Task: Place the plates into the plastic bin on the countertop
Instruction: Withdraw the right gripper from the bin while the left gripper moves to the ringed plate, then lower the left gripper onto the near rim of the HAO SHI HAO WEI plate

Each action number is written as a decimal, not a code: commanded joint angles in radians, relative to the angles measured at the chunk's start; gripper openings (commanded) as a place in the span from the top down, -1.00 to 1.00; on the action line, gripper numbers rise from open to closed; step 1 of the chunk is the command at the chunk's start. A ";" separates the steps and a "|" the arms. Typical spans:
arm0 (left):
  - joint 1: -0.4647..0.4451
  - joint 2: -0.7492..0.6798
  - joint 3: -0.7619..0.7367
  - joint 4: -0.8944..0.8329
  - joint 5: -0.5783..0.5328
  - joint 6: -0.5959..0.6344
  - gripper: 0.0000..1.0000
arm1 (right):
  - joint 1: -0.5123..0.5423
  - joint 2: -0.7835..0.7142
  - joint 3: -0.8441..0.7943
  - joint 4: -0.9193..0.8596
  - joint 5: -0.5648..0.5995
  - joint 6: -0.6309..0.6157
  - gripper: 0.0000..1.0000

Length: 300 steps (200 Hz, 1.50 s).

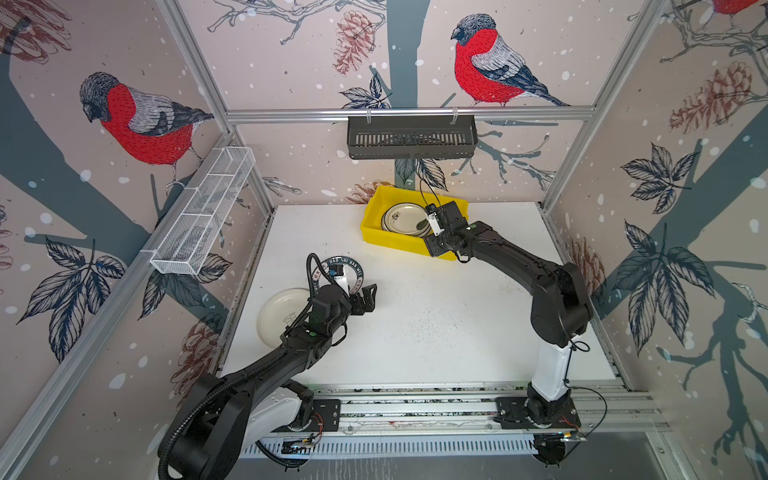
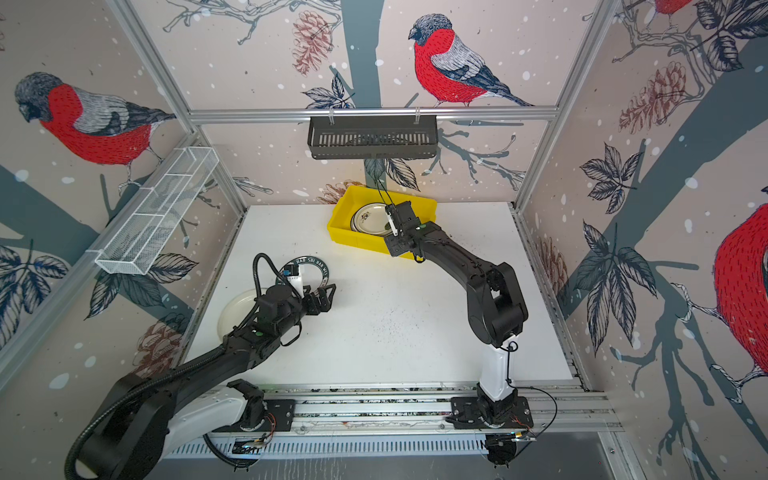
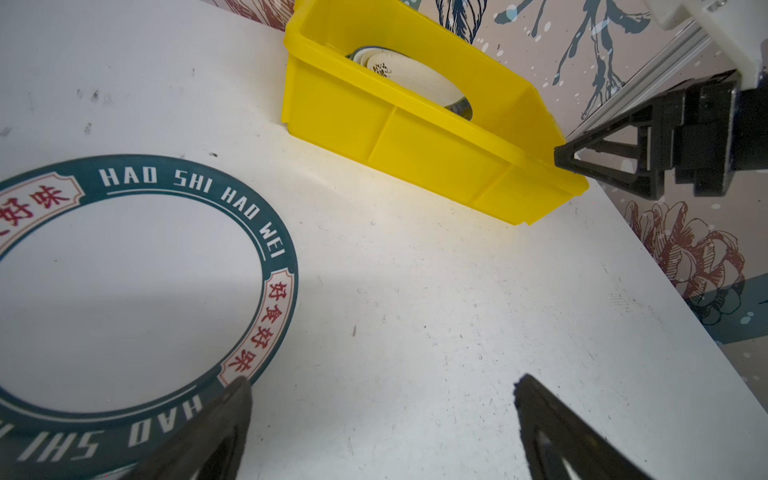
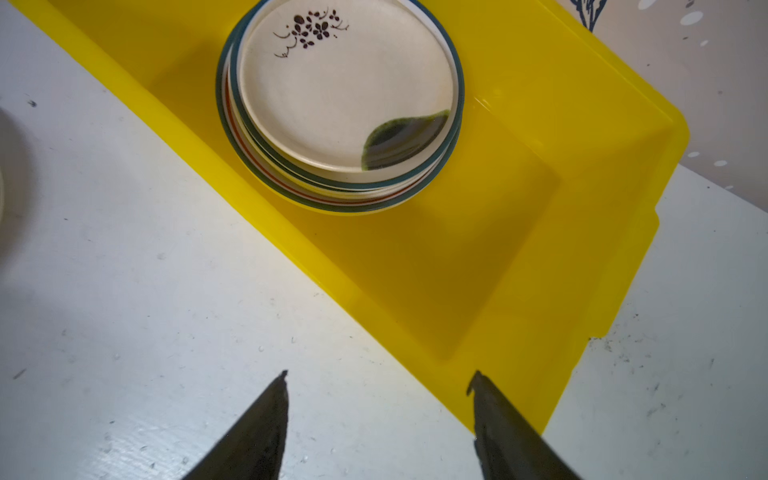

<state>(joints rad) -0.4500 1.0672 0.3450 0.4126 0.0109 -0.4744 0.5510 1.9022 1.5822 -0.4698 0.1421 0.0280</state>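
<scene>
Round smooth plates [image 4: 345,95] stacked in the shiny yellow bin [image 4: 519,249]
Left gripper [image 3: 382,386], right gripper [image 4: 378,376] — jaws spread, empty.

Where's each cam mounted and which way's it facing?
Top views: overhead at the front, looking down on the white speckled countertop; both arms show.
Left wrist: low over the countertop, facing the round teal-rimmed lettered plate and bright yellow plastic bin; open left gripper shows.
Right wrist: looks down at the stack of plates in the bin; open right gripper shows.
All share the bin.
</scene>
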 commanded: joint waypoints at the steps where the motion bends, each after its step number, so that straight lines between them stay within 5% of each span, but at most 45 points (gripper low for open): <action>1: 0.003 -0.035 0.021 -0.025 -0.060 0.016 -0.95 | 0.002 -0.068 -0.034 0.016 -0.002 0.062 -0.52; 62: 0.058 -0.137 0.023 -0.152 -0.183 -0.010 -0.95 | 0.044 -0.432 -0.264 0.134 0.112 0.181 -0.66; 118: 0.110 -0.040 0.089 -0.184 -0.204 0.005 -0.95 | 0.041 -0.919 -0.704 0.382 -0.067 0.296 -1.00; 156: 0.120 0.051 0.133 -0.152 -0.203 0.008 -0.95 | 0.036 -1.155 -0.885 0.394 -0.088 0.310 -0.99; 300: 0.117 0.349 0.229 -0.101 0.002 -0.067 -0.95 | 0.030 -1.127 -1.028 0.380 -0.168 0.388 -0.99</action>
<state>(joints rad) -0.3309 1.3937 0.5655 0.2573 -0.0414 -0.5095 0.5804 0.7593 0.5610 -0.1303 -0.0036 0.3939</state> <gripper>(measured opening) 0.977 0.992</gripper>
